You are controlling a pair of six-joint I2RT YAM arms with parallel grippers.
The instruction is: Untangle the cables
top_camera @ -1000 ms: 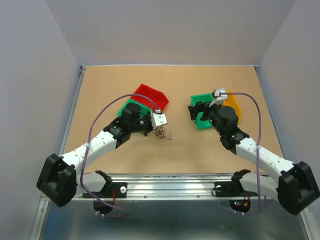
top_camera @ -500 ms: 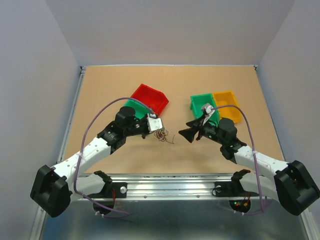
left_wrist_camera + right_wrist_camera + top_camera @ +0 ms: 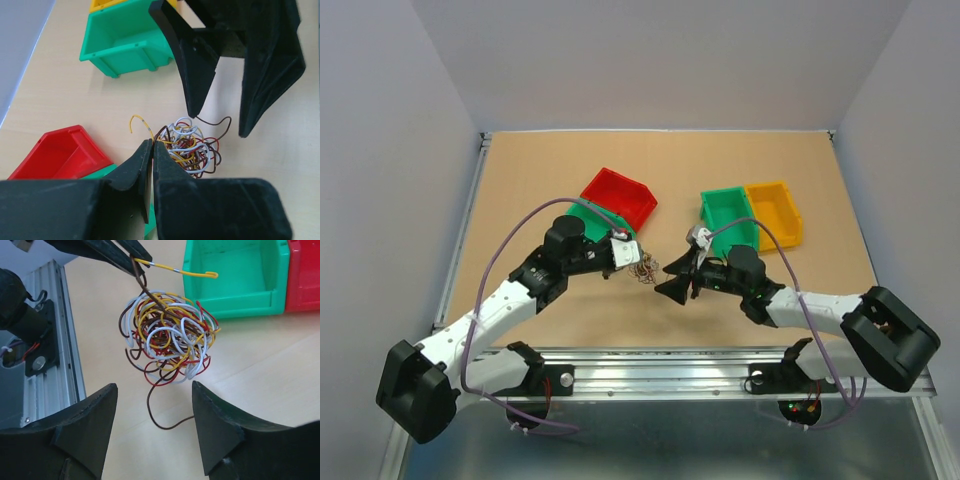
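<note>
I note my left claw [image 3: 151, 146] pinched shut on one strand of the cables [image 3: 167, 335]. The tangle hangs at its tips over the table [image 3: 520, 180]. My right claw [image 3: 153, 387] stands open, facing the tangle.

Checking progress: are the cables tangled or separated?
Tangled: the cables form one knotted ball, a strand pinched by the shut left claw; the right claw is open near it.

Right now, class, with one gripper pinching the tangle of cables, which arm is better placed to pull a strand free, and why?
Right. The right gripper is open and faces the cables, with a loose dark strand hanging between its jaws. The left gripper is shut on them, anchoring the tangle.
</note>
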